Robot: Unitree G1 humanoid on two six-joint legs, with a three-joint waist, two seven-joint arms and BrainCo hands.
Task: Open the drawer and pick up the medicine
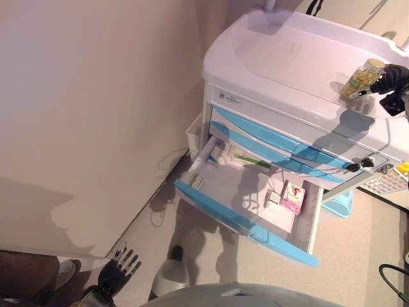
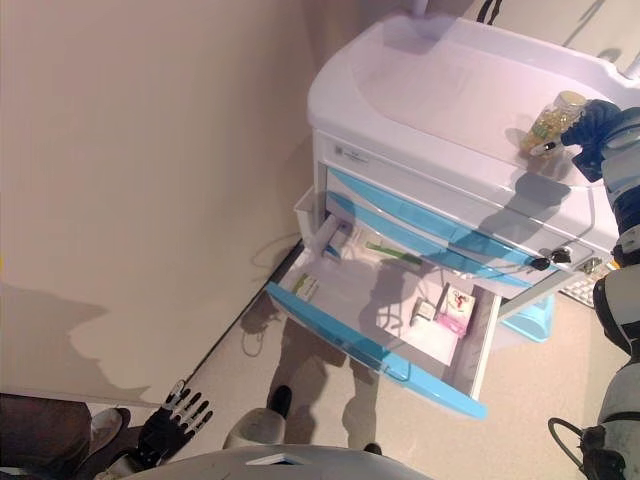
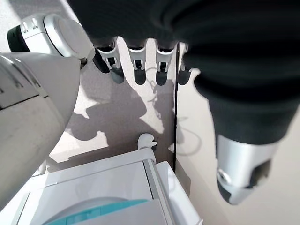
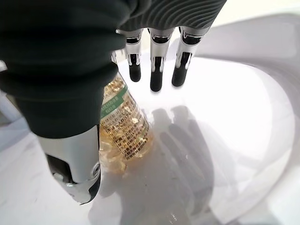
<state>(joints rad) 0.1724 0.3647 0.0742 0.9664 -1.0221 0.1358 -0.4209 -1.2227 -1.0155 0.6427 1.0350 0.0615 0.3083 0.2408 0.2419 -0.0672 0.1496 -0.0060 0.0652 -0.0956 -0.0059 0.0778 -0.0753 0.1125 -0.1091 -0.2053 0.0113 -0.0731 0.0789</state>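
Observation:
A clear medicine bottle of yellow capsules (image 1: 361, 75) rests on the white top of the cart (image 1: 287, 51). My right hand (image 1: 393, 80) is right beside it; in the right wrist view the bottle (image 4: 123, 126) lies between the thumb (image 4: 75, 164) and the straight fingers (image 4: 156, 65), which are not closed round it. The cart's lower blue-fronted drawer (image 1: 246, 220) is pulled out. It holds a pink box (image 1: 294, 195), a small white box (image 1: 273, 198) and a green item (image 1: 250, 161). My left hand (image 1: 118, 265) hangs low by the floor, fingers straight and empty.
A beige wall runs along the left of the cart. A white side bin (image 1: 195, 131) hangs on the cart's left side. Keys (image 1: 358, 165) hang from the cart's lock. A white basket hangs at the right. A person's shoe (image 1: 67, 272) shows at the lower left.

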